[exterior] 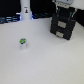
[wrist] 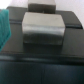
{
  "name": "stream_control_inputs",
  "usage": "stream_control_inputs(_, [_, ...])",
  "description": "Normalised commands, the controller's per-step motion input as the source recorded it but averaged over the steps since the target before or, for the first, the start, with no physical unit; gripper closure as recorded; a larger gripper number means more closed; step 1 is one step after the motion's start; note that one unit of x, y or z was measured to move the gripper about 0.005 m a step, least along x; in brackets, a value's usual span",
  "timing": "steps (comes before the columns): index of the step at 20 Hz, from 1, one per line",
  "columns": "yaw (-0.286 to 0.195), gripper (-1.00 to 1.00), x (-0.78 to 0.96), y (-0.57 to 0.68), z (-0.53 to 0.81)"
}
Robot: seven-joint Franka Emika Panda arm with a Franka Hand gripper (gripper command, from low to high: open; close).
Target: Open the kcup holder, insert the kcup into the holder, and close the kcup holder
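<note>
You are hovering at the kcup holder (exterior: 63, 27), upper right; finger (wrist: 44, 29) opening unclear; pull its drawer straight.

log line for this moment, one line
phase: at holder, drawer not seen open | gripper: above holder, jaw state unclear | kcup: upright on table, apart from holder | inserted: no

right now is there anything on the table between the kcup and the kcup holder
No. In the exterior view the stretch of white table between the kcup and the kcup holder is bare. The tall white object stands farther back, off that line.
</note>
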Motion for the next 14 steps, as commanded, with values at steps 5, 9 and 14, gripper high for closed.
stream_control_inputs(5, [-0.02,-1.0,-0.23,0.24,-0.38])
stream_control_inputs(9, [-0.022,-1.0,-0.32,0.05,-0.39])
stream_control_inputs(14, [-0.017,-1.0,-0.38,-0.01,-0.4])
